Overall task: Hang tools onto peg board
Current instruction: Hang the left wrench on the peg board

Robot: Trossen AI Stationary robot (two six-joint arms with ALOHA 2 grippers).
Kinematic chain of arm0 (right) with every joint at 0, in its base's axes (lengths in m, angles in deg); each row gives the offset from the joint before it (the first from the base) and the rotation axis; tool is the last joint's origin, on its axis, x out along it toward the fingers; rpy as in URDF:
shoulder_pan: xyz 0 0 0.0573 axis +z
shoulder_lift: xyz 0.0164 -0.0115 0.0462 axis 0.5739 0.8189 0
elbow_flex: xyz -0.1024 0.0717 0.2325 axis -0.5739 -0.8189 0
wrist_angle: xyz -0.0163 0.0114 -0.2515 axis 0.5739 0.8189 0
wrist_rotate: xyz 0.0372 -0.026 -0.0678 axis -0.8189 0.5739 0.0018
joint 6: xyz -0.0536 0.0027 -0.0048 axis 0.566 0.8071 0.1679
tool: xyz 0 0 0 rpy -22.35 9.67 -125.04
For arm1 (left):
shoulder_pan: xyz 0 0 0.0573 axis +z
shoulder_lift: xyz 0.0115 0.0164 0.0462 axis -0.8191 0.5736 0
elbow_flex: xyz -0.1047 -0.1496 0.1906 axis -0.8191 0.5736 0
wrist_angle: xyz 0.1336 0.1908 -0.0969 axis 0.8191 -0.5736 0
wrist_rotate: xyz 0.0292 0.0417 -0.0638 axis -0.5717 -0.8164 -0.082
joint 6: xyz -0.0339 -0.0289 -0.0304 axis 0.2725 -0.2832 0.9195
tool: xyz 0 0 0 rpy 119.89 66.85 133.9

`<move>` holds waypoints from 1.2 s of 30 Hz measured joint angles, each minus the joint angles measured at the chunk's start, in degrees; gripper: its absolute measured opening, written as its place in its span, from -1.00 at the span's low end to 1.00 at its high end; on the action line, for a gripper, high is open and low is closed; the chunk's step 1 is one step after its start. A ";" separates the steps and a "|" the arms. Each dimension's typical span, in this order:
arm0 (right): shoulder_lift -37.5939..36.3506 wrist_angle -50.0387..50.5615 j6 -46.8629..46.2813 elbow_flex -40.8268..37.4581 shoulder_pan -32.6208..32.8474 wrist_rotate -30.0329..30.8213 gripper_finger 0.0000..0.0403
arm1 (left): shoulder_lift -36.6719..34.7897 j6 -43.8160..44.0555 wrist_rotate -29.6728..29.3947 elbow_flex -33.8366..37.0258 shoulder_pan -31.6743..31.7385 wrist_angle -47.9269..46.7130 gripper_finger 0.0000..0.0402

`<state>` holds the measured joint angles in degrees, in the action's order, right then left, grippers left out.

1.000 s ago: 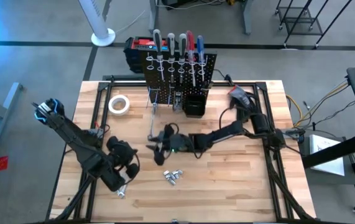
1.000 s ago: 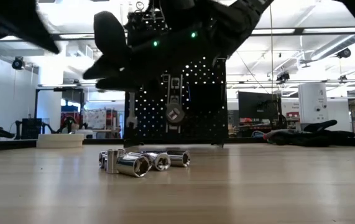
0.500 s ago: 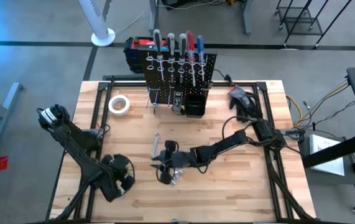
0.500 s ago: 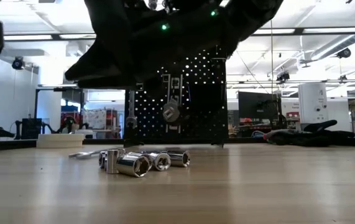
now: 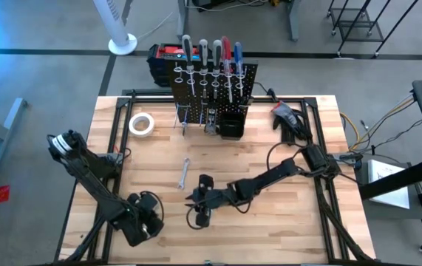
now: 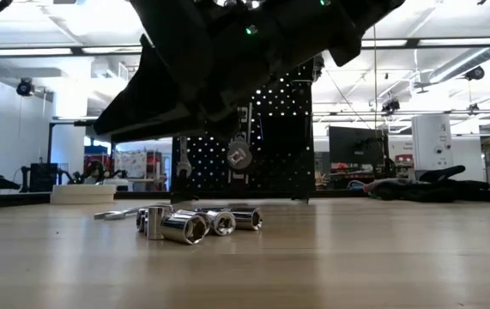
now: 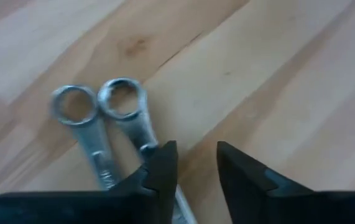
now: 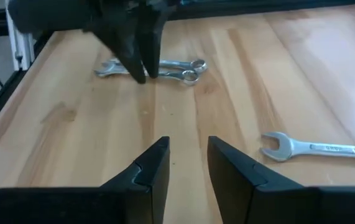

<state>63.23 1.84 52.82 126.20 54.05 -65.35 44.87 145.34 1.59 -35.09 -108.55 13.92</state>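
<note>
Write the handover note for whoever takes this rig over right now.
Left gripper: open, holding nothing, low over two ring-end wrenches lying side by side near the table's front-left.
Right gripper: open, empty, hovering just above the cluster of sockets at mid-table.
Done: a row of screwdrivers stands in the ring holders at the top of the peg board.
Left: the two ring-end wrenches, the sockets, and one open-end wrench lying loose between the sockets and the peg board.
</note>
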 joint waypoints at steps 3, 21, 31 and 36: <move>-0.04 0.02 0.00 0.00 -0.03 0.09 -0.54 | 1.57 2.38 2.35 -0.02 0.08 -0.78 -0.41; -0.09 0.00 0.13 0.02 -0.02 0.00 -0.56 | 2.69 1.70 0.77 -9.09 -0.06 -20.50 -0.32; -0.09 0.02 0.24 0.02 -0.02 0.00 -0.52 | 2.71 6.76 4.26 -3.08 -0.06 -15.02 -0.32; -0.09 0.81 0.22 0.02 0.09 0.00 -0.52 | 2.40 8.17 4.75 0.03 -0.04 -10.46 -0.33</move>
<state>63.14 2.64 53.03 126.22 54.14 -65.35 47.28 153.51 6.35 -35.07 -108.59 3.46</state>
